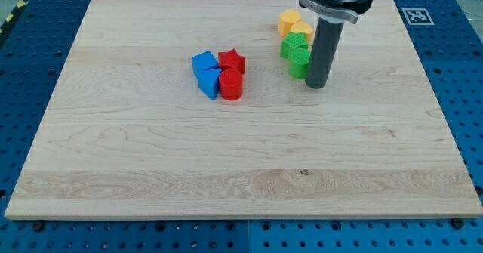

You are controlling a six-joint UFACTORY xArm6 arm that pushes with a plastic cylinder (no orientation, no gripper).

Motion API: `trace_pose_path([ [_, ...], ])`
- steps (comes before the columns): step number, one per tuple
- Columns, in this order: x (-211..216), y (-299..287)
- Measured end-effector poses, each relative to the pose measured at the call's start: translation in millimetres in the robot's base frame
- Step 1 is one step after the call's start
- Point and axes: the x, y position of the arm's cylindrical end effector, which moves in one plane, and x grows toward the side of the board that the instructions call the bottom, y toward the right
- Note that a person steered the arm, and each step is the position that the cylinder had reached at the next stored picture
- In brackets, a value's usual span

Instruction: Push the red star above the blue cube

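One pale wooden board (151,170) lies on a blue pegboard table (30,49).

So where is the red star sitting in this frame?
The red star sits left of the board's centre toward the view's top, touching the blue cube on its left and the red cylinder just below.

The arm comes in at the upper right of the frame, only its last dark, rounded section showing, cut off by the top edge. Below that a pale grey collar rings the mount. From the collar a straight dark rod hangs down, upright, with no visible lean. My tip (317,86) is the rod's flat lower end, sitting in the upper right part of the frame, right of centre, down at the counter (249,170) surface.
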Motion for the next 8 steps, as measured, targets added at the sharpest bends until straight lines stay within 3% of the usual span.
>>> trace_pose_path([
  [2,15.9,0.0],
  [6,86.6,-33.2],
  [8,51.1,-57.2],
])
